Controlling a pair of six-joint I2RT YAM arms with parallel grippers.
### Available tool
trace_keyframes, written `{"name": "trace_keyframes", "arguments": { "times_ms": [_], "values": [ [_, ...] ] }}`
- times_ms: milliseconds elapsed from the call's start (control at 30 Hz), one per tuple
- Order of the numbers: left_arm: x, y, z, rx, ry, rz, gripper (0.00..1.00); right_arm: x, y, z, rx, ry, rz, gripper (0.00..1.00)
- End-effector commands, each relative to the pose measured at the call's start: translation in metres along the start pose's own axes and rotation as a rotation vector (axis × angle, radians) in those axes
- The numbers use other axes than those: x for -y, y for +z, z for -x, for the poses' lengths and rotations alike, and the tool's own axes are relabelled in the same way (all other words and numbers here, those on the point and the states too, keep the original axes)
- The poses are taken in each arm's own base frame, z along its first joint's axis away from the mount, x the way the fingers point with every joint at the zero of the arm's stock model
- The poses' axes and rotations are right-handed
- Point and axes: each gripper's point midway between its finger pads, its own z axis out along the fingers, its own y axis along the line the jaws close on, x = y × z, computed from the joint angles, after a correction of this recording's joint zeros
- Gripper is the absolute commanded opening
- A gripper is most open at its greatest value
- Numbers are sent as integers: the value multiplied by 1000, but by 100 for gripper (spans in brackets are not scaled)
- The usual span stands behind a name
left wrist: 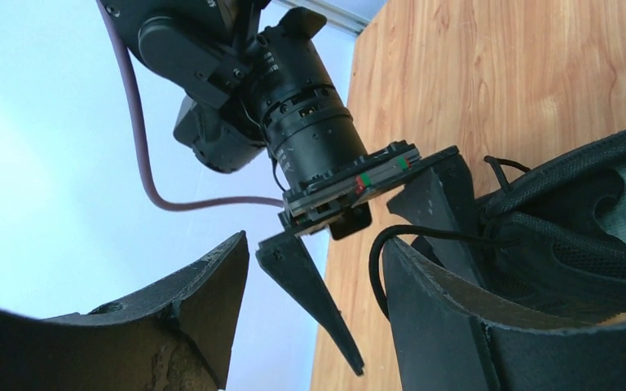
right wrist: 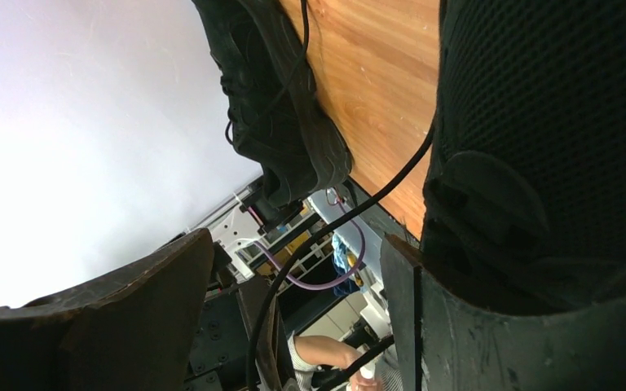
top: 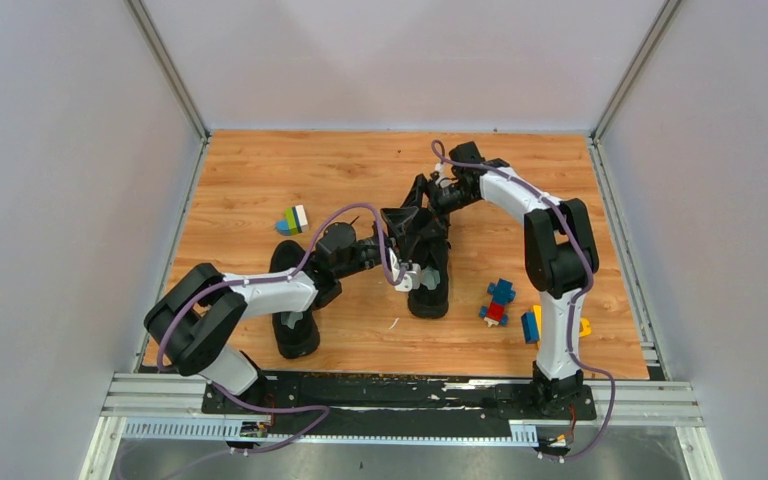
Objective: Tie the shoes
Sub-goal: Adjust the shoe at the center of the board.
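Wrist views alone show both released: shoe [left wrist: 570, 244] beside left gripper [left wrist: 316, 252], lace [right wrist: 391, 175] between right gripper [right wrist: 293, 244] fingers.

The top camera is looking down from above and behind the arms [top: 550, 250], taking in the whole table [top: 260, 170]. The left wrist camera is peering from very close past its fingers [left wrist: 456, 326], across the table towards a wall [left wrist: 49, 163]. The right one is facing back towards the near rail [right wrist: 236, 216]. Both are probably sharing one shoe [left wrist: 587, 236].
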Motion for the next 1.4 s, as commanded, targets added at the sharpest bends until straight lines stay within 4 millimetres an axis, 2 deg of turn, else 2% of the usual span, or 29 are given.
{"name": "trace_keyframes", "arguments": {
  "times_ms": [0, 233, 400, 500, 567, 700, 767, 867, 967, 1000, 1033, 1067, 1100, 1133, 1167, 1200, 1233, 1267, 1300, 1333, 1367],
  "values": [
    [-15, 4, 18, 83, 111, 37, 69, -20, 1, -28, -71, -27, 61, 76],
    [-16, 8, 23, 117, 174, 30, 71, -34, 13, -37, -149, 8, 123, 76],
    [-17, 10, 22, 112, 190, 30, 71, -36, 18, -50, -200, 31, 141, 74],
    [-17, 10, 24, 124, 197, 29, 72, -36, 17, -52, -198, 28, 143, 56],
    [-18, 9, 27, 134, 203, 33, 72, -36, 17, -49, -184, 21, 138, 37],
    [-22, 7, 29, 135, 215, 44, 73, -36, 20, -42, -163, 6, 138, 10],
    [-25, 6, 29, 126, 215, 53, 74, -40, 20, -38, -145, -35, 140, 0],
    [-29, 2, 27, 104, 200, 66, 76, -48, 16, -26, -90, -129, 141, 0],
    [-23, -8, 25, 79, 153, 45, 80, -55, 9, -11, -13, -240, 120, 0],
    [-13, -15, 25, 63, 130, 1, 81, -58, 5, -7, 4, -276, 120, 0],
    [-17, -23, 30, 62, 127, -2, 81, -61, 2, -3, 23, -308, 116, 0],
    [3, -31, 24, 39, 79, -64, 81, -65, -2, 3, 49, -342, 109, 0],
    [-3, -40, 30, 44, 71, -53, 82, -68, -5, 8, 76, -384, 98, 0],
    [14, -48, 27, 25, 24, -100, 83, -71, -9, 13, 98, -420, 88, 0],
    [6, -56, 34, 28, 20, -84, 84, -73, -13, 16, 115, -453, 83, 0],
    [21, -63, 31, 3, -33, -135, 85, -74, -16, 20, 130, -479, 80, 0],
    [13, -71, 35, -1, -47, -119, 86, -76, -19, 23, 148, -505, 74, 0],
    [26, -78, 32, -34, -111, -165, 86, -76, -24, 27, 172, -539, 65, 0],
    [23, -85, 33, -58, -165, -150, 86, -79, -29, 28, 196, -569, 62, 0],
    [28, -91, 29, -94, -217, -163, 87, -82, -32, 27, 210, -602, 64, 0],
    [23, -97, 23, -154, -313, -119, 87, -84, -35, 27, 225, -637, 65, 0]
  ]
}}
